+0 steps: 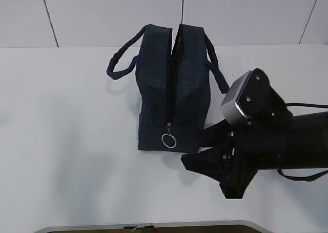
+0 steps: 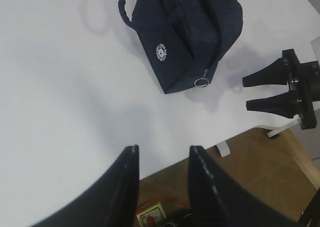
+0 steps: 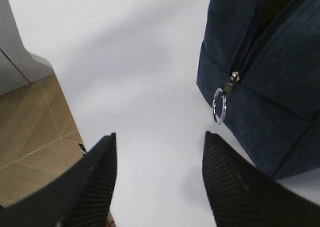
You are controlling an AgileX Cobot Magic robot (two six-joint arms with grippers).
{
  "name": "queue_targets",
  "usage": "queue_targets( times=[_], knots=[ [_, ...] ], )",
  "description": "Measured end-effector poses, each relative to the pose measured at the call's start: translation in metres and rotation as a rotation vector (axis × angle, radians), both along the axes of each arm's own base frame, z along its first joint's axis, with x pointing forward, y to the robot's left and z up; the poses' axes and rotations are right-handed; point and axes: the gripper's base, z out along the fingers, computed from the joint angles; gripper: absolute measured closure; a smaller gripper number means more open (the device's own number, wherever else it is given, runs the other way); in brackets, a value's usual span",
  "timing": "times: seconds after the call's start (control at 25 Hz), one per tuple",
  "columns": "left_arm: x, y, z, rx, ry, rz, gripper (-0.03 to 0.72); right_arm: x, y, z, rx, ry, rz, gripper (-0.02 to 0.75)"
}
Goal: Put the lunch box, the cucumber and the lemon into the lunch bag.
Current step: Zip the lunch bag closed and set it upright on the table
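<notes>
The lunch bag (image 1: 171,86) stands upright mid-table on the white table (image 1: 61,140), its top zipper parted at the far end and its metal ring pull (image 1: 168,140) hanging at the near end, with bare surface all around it. The right gripper (image 1: 205,153) hovers just beside the bag's near right corner with its jaws apart and empty, while the left gripper (image 2: 162,159), also spread and empty, hangs over the table's near edge, well apart from the bag. A small round white logo (image 2: 161,51) marks the bag's side, its writing too small to read, and the bag's inside is too dark to make out.

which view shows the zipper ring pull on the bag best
The right wrist view: the ring pull hangs large and sharp at the end of the lunch bag. The exterior view shows it small, low on the bag's near end. The left wrist view shows it tiny, at the bag's lower corner.
</notes>
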Motion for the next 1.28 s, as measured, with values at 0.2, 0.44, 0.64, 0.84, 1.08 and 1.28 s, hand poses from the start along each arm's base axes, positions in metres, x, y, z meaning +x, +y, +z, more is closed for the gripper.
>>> queue_targets(
  times=[0.2, 0.44, 0.64, 0.84, 1.08, 1.28],
  knots=[
    [0.0, 0.0, 0.0, 0.0, 0.0, 0.0, 0.45, 0.012, 0.005, -0.023, -0.029, 0.063, -0.003, 0.297],
    [0.0, 0.0, 0.0, -0.001, 0.0, 0.0, 0.45, 0.026, 0.01, -0.041, -0.055, 0.105, 0.002, 0.297],
    [0.0, 0.0, 0.0, -0.001, 0.0, 0.0, 0.45, 0.04, 0.017, -0.048, -0.057, 0.115, 0.003, 0.297],
    [0.0, 0.0, 0.0, -0.001, 0.0, 0.0, 0.45, 0.053, 0.022, -0.048, -0.052, 0.102, 0.004, 0.297],
    [0.0, 0.0, 0.0, -0.001, 0.0, 0.0, 0.45, 0.056, 0.024, -0.049, -0.046, 0.1, 0.017, 0.297],
    [0.0, 0.0, 0.0, -0.001, 0.0, 0.0, 0.45, 0.054, 0.027, -0.05, -0.022, 0.097, 0.055, 0.297]
  ],
)
